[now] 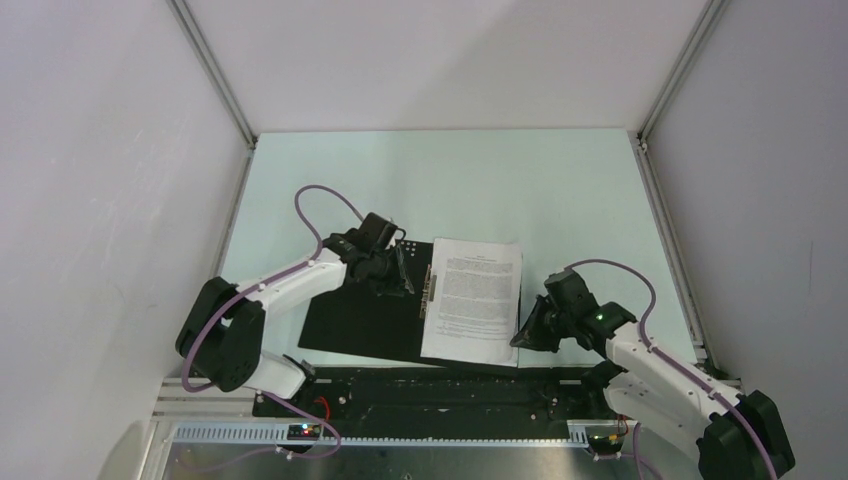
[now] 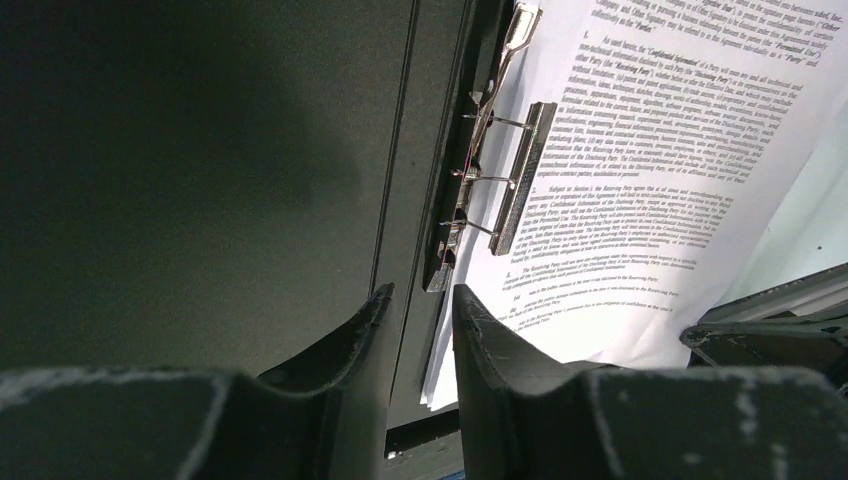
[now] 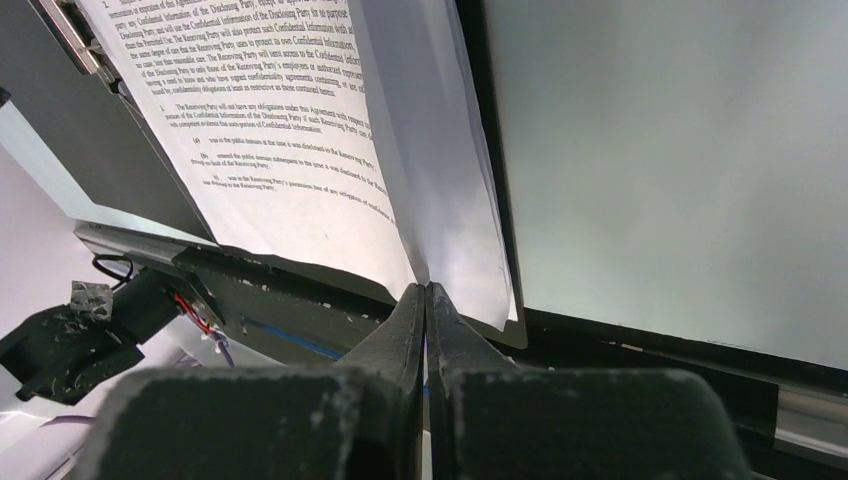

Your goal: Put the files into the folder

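Right tool [image 3: 427,292] pinched fully shut on the near right corner of the files [image 1: 473,300], fingertips meeting with the top sheet's edge creased between them and raised a little off the paper beneath. Left tool [image 2: 421,298] parted by a narrow gap, gripping nothing, poised low over the black inside of the folder [image 1: 355,322], just left of the metal clip [image 2: 500,180].

Folder open and flat on the pale green table [image 1: 560,190], centre of the overhead frame, black lining up. Files stacked on its right half, long axis running from lower frame to upper frame, left edge against the clip at the spine, right edge about level with the folder's right edge. Clip bar seen over the paper's margin in the left wrist view; whether clamped down on the stack or standing raised above it, not possible to tell.

Sheets apparently inside the folder already; squaring or securing at the clip judged the step in hand. Files up and to the left of the right tool, that arm the nearer to the loose corner; clip just ahead and to the right of the left tool, that arm the nearer to the spine. Likely call: a push across the short axis, right to left in the overhead frame, toward the clip.
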You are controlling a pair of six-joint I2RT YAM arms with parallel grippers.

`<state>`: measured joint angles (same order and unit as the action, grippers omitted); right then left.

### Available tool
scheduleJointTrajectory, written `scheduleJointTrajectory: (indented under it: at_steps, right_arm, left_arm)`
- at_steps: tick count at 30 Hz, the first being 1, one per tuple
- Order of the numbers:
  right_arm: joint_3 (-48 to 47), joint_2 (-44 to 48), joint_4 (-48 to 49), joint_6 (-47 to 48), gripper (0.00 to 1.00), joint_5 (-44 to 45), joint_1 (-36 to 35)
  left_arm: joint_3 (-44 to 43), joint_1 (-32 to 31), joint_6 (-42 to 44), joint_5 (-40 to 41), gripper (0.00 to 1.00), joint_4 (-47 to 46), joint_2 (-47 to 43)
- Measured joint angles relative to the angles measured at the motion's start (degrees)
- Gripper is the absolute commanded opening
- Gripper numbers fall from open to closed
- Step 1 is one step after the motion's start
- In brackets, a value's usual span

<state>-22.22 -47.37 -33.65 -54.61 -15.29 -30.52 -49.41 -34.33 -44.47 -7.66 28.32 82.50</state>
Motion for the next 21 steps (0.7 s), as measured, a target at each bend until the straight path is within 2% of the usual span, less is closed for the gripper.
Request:
scheduleJointTrajectory:
  at_steps: [13,16,17,21]
  right_arm:
    - [0.0,-2.2,2.0,0.2,0.02,1.1,-0.8]
    - [0.0,-2.0,1.9,0.2,0.16,1.4,-0.9]
    - [0.0,-1.7,1.8,0.1,0.27,1.4,-0.9]
    - [-0.4,0.6,0.0,0.1,0.49,1.9,-1.1]
  left_arm:
    - [0.0,0.0,0.0,0.0,0.33,-0.1,0.0]
    - [0.0,0.0,0.0,0.0,0.33,-0.1,0.0]
    - [0.0,0.0,0.0,0.0,0.33,-0.1,0.0]
    - [0.0,0.0,0.0,0.0,0.33,-0.1,0.0]
